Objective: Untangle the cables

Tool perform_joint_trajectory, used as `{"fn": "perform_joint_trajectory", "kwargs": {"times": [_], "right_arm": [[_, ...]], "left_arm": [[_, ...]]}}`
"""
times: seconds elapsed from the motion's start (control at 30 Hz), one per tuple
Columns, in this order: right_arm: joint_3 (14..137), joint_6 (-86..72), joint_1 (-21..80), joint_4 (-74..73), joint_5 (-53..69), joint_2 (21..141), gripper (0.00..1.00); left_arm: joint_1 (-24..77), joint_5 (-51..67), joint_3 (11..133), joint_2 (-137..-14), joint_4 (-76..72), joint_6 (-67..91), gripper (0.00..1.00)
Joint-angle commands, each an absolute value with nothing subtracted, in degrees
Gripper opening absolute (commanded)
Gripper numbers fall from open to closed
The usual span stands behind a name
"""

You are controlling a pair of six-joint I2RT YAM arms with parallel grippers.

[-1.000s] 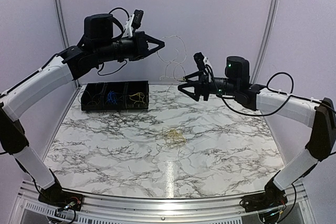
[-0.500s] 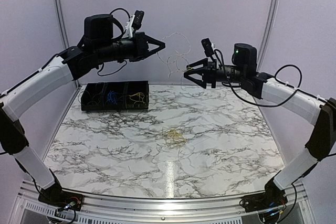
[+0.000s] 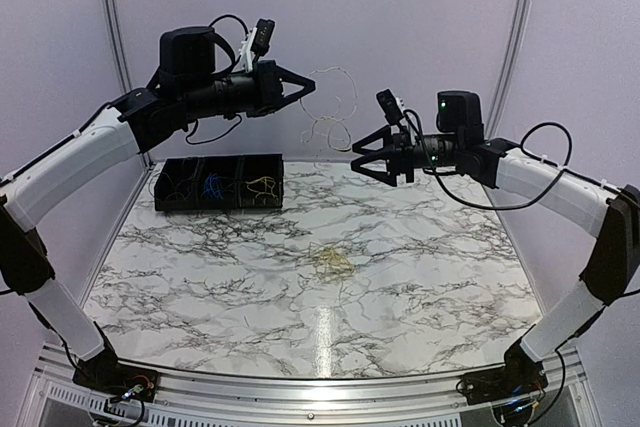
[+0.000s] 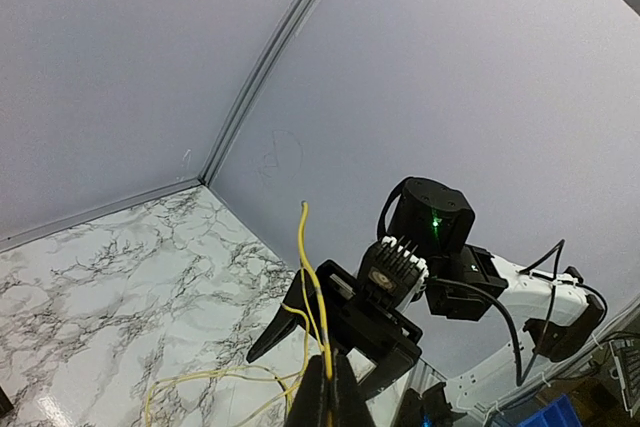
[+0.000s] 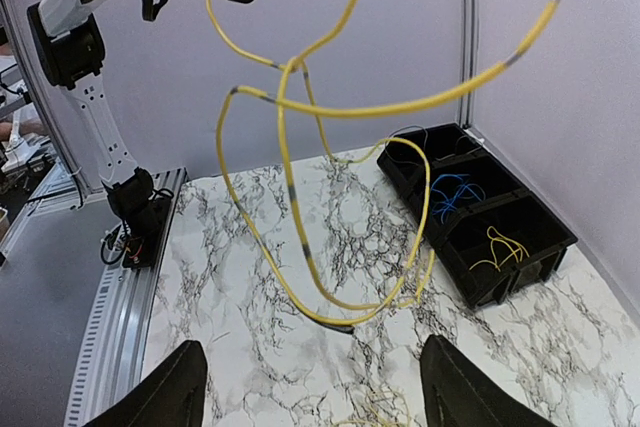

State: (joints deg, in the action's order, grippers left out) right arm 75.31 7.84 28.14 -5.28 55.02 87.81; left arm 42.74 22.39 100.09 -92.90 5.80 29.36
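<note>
My left gripper [image 3: 311, 87] is high above the table's back, shut on a yellow cable [image 3: 335, 119] whose thin loops hang down in the air. In the left wrist view the cable [image 4: 312, 287] rises from between my closed fingers [image 4: 328, 392]. My right gripper [image 3: 362, 159] is open just right of and below the hanging loops. In the right wrist view the loops [image 5: 290, 197] dangle in front of its spread fingers [image 5: 318, 392], not between them. A small pale yellowish tangle of cables [image 3: 332, 259] lies on the table's middle.
A black tray [image 3: 220, 207] with three compartments stands at the back left, holding black, blue [image 3: 211, 185] and yellow [image 3: 262, 185] cables; it also shows in the right wrist view [image 5: 520, 247]. The walls stand close behind both arms.
My right gripper rose toward the hanging loops, then dropped back a little and shifted left. The loops swung and changed shape. My left arm stayed still.
</note>
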Motion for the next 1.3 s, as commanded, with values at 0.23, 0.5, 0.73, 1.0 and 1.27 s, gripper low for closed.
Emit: {"fn": "perform_joint_trajectory", "kwargs": {"times": [0.23, 0.5, 0.73, 1.0, 1.27], "right_arm": [[79.06, 2.87, 28.21, -1.95, 53.92, 86.54, 0.7], [79.66, 1.42, 28.21, -0.53, 54.31, 87.23, 0.62], [82.39, 4.09, 28.3, -4.3, 55.06, 87.01, 0.63], [82.12, 4.31, 28.63, -4.45, 51.08, 89.1, 0.53], [80.19, -2.31, 27.54, -0.56, 44.58, 88.86, 0.0]], "left_arm": [[42.7, 25.34, 99.76, -93.3, 2.52, 29.5, 0.0], [42.71, 27.09, 99.85, -94.26, 1.85, 30.31, 0.0], [42.68, 27.53, 99.71, -94.75, 1.3, 30.6, 0.0], [42.66, 28.26, 100.02, -95.12, 0.53, 31.55, 0.0], [42.5, 27.93, 100.06, -94.5, 0.53, 31.55, 0.0]]}}
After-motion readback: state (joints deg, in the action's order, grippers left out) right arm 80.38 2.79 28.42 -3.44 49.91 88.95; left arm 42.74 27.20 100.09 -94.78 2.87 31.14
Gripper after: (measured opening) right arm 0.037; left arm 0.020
